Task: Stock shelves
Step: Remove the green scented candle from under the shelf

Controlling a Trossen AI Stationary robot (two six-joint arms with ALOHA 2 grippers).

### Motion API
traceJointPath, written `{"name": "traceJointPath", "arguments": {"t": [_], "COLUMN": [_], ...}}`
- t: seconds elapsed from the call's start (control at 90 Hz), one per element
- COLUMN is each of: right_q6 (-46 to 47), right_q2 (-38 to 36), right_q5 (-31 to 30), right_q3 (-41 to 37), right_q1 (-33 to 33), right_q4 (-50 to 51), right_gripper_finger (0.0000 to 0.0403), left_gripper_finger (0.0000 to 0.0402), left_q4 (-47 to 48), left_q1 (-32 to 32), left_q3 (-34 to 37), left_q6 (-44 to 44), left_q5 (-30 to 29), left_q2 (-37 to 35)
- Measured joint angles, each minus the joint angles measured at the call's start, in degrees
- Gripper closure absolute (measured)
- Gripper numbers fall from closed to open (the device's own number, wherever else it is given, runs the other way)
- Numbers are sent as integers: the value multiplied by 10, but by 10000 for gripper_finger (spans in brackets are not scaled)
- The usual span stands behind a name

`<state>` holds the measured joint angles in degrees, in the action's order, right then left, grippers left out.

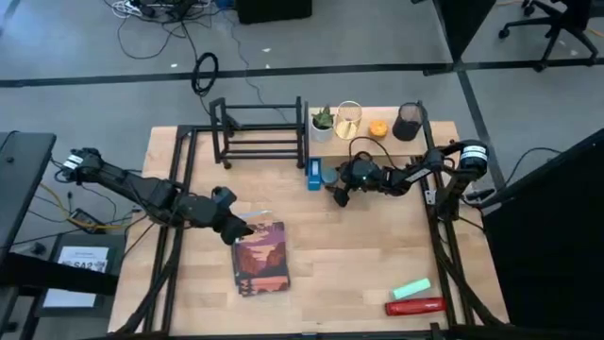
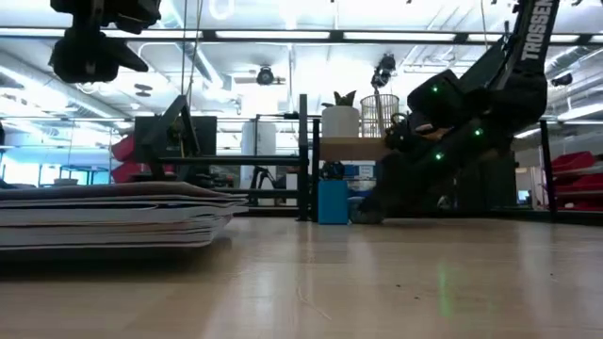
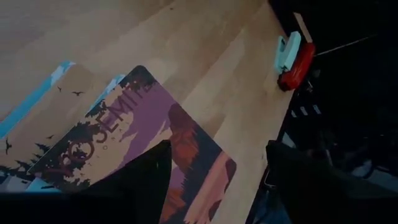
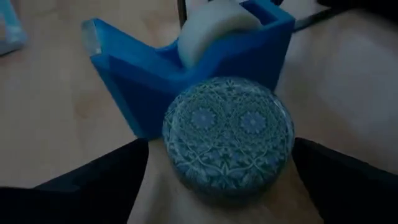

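Left arm reached in from the table's left side; left gripper [image 1: 238, 229] hung over the top edge of a stack of books [image 1: 260, 257] lying flat near the table's middle-left. Its fingers [image 3: 140, 180] stood apart, nothing between them, with the topmost cover, a purple and orange Yosemite print, just below. From the low view the gripper sat above the stack, not touching it.

Black metal-bar rack [image 1: 260, 132] stood at the back of the table, left of centre, its bars bare. Just right of it, the pale wooden plank shelf [image 1: 377, 144] on black posts ran along the back edge. On the plank sat a small potted plant [image 1: 323, 122], a wire basket [image 1: 348, 119], a small orange object [image 1: 377, 127] and a dark mesh cup [image 1: 409, 121].

A blue tape dispenser [image 4: 186, 68] stood on the tabletop in front of the plank shelf, by its left end. Beside it was a round tin [image 4: 227, 137] with a blue patterned lid. Right gripper [image 1: 342, 192] was down at the tabletop, fingers spread to either side of the tin; whether they touched it could not be made out, seemingly not clamped.

Near the front right corner lay a red stapler [image 1: 415, 306] and a mint-green piece [image 1: 411, 288] just beside it.
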<state>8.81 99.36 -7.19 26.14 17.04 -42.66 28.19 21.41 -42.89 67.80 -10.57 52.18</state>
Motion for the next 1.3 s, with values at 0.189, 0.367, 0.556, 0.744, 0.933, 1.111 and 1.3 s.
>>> {"name": "traceJointPath", "arguments": {"t": [0.189, 0.367, 0.556, 0.744, 0.933, 1.111, 1.3], "right_q6": [-7, -5, 18, 53, 98, 155, 254], "right_q2": [56, 65, 50, 10, -43, -145, -300], "right_q5": [25, 25, 29, 23, 23, 24, 23], "right_q3": [31, 43, 44, 44, 43, 44, 44], "right_q1": [0, 0, -1, -14, -50, -116, -223], "right_q4": [-14, -14, 6, 80, 155, 270, 419], "right_gripper_finger": [35, 49, 80, 142, 142, 142, 142], "left_gripper_finger": [161, 161, 161, 161, 161, 161, 161], "left_q4": [-3, -19, -18, -18, -17, -17, -16], "left_q1": [0, 0, 0, 0, 0, 0, 0], "left_q3": [0, 0, 0, 0, 0, 0, 0], "left_q6": [0, 0, 0, 1, 1, 1, 1], "left_q5": [0, 1, 2, 2, 2, 2, 2], "left_q2": [15, 19, 19, 19, 19, 19, 19]}}
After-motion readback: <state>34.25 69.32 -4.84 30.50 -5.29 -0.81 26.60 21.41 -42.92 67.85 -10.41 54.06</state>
